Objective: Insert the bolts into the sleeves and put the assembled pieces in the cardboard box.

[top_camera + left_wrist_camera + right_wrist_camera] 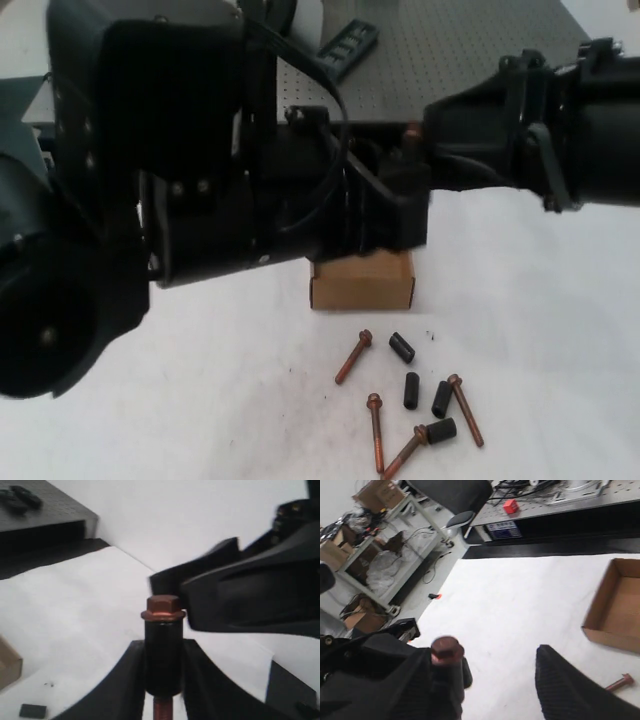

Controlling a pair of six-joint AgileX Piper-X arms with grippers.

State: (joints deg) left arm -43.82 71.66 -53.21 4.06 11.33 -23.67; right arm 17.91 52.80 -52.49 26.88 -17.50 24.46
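Note:
In the left wrist view my left gripper (162, 652) is shut on a black sleeve (162, 655) with a copper bolt (162, 607) through it, head up. My right gripper (485, 662) stands open beside that bolt head (447, 650), one finger (567, 690) well clear of it. In the high view both arms meet above the cardboard box (360, 285), and the bolt head (411, 130) shows between them. Several loose bolts (353, 357) and black sleeves (402, 347) lie on the white cloth in front of the box. The box (600, 600) holds nothing that I can see.
A grey perforated plate (450, 40) with a black slotted part (348, 45) lies behind the cloth. One loose bolt (620, 682) lies near the box. Shelves with clutter (365, 555) and a chair (450, 495) stand off the bench.

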